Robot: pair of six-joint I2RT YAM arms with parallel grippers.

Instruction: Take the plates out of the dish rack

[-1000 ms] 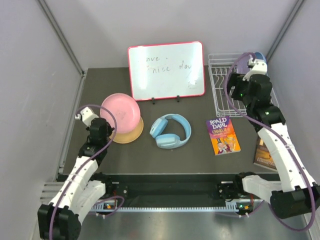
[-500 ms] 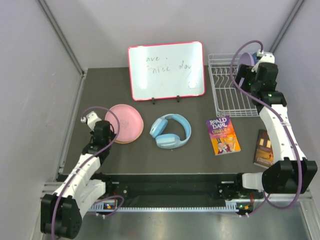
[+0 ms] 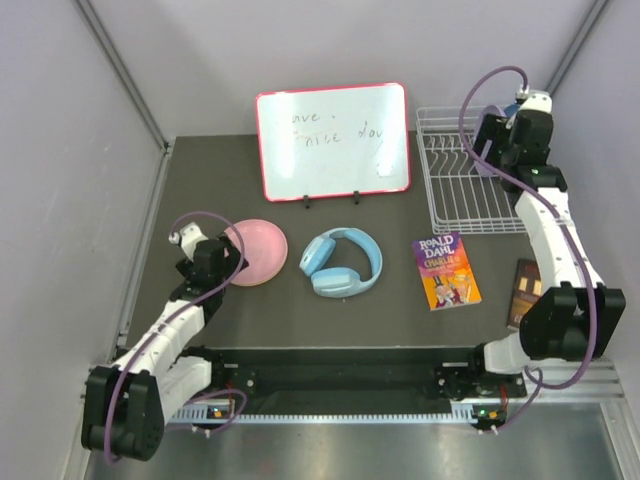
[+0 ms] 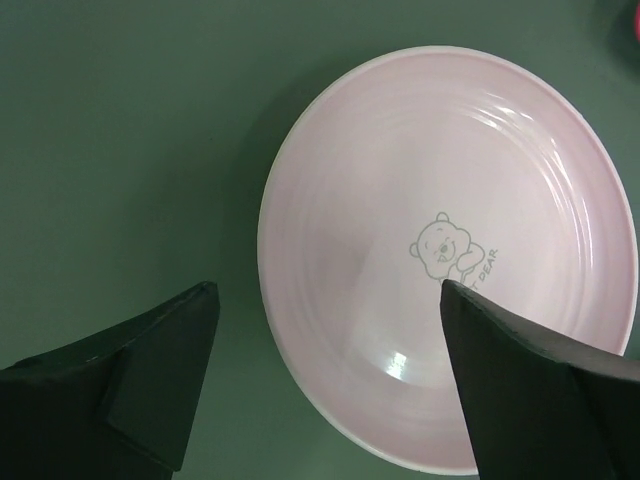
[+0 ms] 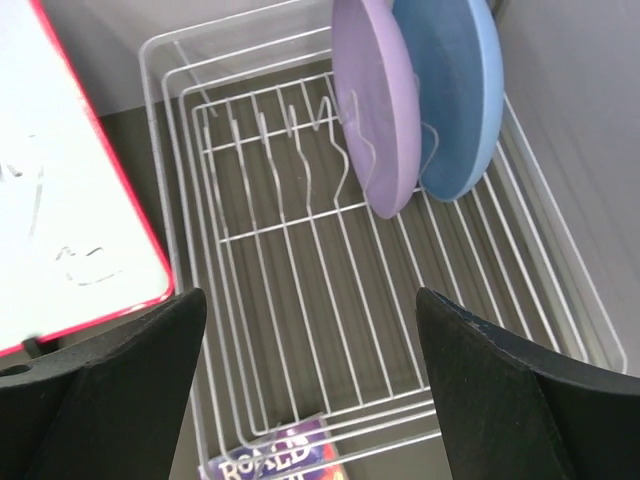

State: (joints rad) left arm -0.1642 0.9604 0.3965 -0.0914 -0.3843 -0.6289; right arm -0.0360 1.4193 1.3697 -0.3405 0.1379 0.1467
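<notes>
The pink plate [image 3: 257,252] [image 4: 450,250] lies flat on the dark table at the left. My left gripper [image 3: 230,258] [image 4: 325,385] hovers open just over its near-left rim, with nothing between the fingers. The white wire dish rack [image 3: 450,200] [image 5: 300,290] stands at the back right. In it, a lavender plate [image 5: 375,110] and a light blue plate [image 5: 455,90] stand upright between prongs at the far end. My right gripper [image 3: 485,150] [image 5: 310,390] hangs open above the rack, short of both plates and apart from them.
A red-framed whiteboard [image 3: 333,140] stands at the back centre, just left of the rack. Light blue headphones [image 3: 340,262] lie mid-table. A Roald Dahl book [image 3: 446,270] lies against the rack's near edge, and another book [image 3: 525,293] lies at the right edge.
My left gripper lowered the tilted pink plate flat onto the tan plate, then opened and let go. My right arm swung over toward the far end of the rack.
</notes>
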